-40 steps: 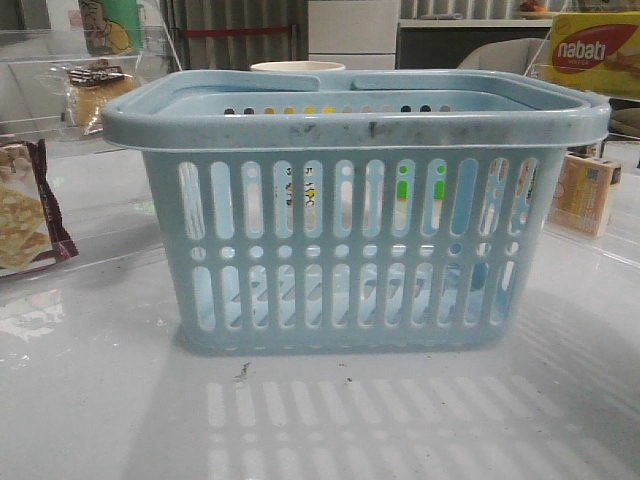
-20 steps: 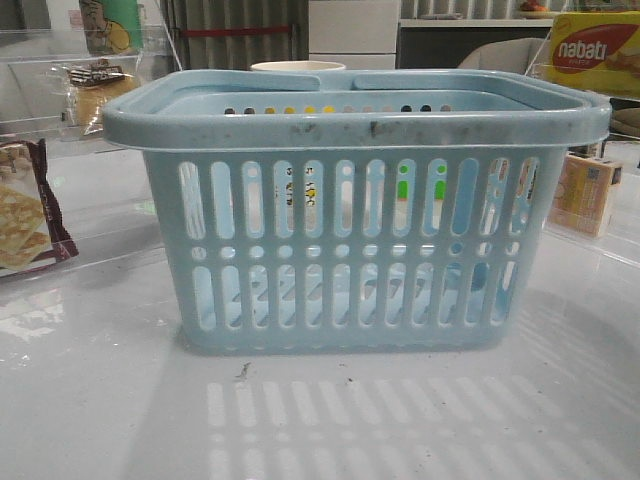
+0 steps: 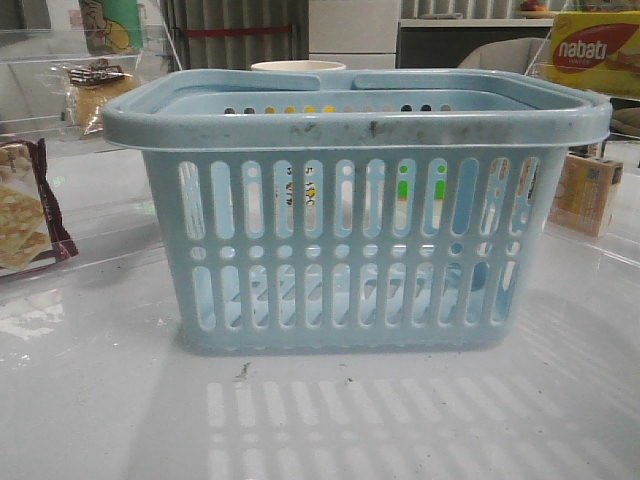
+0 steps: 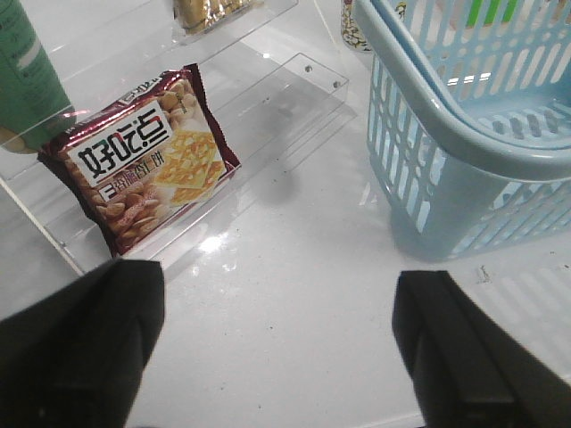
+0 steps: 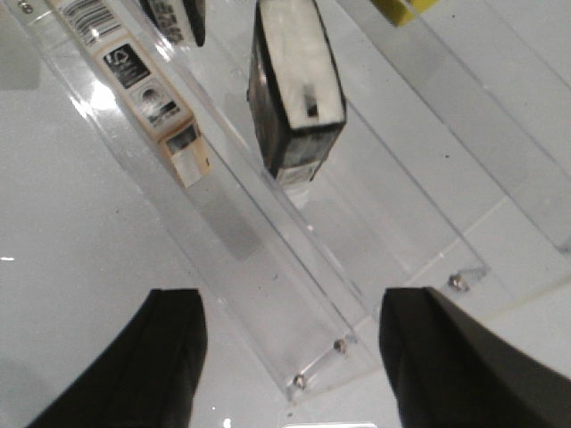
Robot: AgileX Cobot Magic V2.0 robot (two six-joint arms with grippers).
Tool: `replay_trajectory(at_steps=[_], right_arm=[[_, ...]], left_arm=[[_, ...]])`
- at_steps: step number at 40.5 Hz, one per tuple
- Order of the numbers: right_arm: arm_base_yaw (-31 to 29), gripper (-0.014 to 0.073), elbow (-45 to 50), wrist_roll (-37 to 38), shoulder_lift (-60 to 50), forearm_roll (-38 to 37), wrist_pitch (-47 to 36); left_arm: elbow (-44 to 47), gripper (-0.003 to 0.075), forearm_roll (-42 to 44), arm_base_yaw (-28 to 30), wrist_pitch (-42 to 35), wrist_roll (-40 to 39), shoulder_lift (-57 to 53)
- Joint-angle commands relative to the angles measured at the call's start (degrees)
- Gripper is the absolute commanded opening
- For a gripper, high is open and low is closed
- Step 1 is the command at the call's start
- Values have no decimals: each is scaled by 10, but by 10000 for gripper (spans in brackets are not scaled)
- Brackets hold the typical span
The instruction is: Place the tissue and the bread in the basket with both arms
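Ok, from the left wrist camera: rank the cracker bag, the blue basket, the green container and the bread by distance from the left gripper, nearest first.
1. cracker bag, on the clear acrylic stand, and basket, across the table from it: too close to call.
2. green container, beyond the bag.
3. bread, farthest, on the stand's upper step.

The left gripper is open, holding nothing.

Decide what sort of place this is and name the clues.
Probably a lab set up as a mock shop: snacks such as the cracker bag on clear display shelves, a shopping basket, cabinets behind.
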Motion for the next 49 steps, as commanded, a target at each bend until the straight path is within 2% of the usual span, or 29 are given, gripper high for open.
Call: replay_trajectory(at_steps=[1,13,15,21,25,38,45,49], right_arm=[[-3,529,-52,-5,11,-9,-41],[-3,517,-114,-5,96,-9,-112],[-3,480,-119,-5,104,-9,-115],[-3,264,-122,-5,115,-8,-120],[-1,181,-122,-5,108,-4,-116],[26,173,-123,-5,11,19,-62],[87,173,-123,-5,-58,27,-20],[143,173,-123,-5,-85,28,1]], left_arm=[[-16,580,-6,-4,-41,2,4],[-16,580,-6,-4,-42,2,4],[-16,580,-6,-4,-42,2,4],[-16,580,-6,-4,-43,2,4],[-16,580,-6,-4,-43,2,4],[-16,580,-6,-4,-43,2,4],[-16,580,-6,-4,-43,2,4],[-16,580,-6,-4,-43,2,4]])
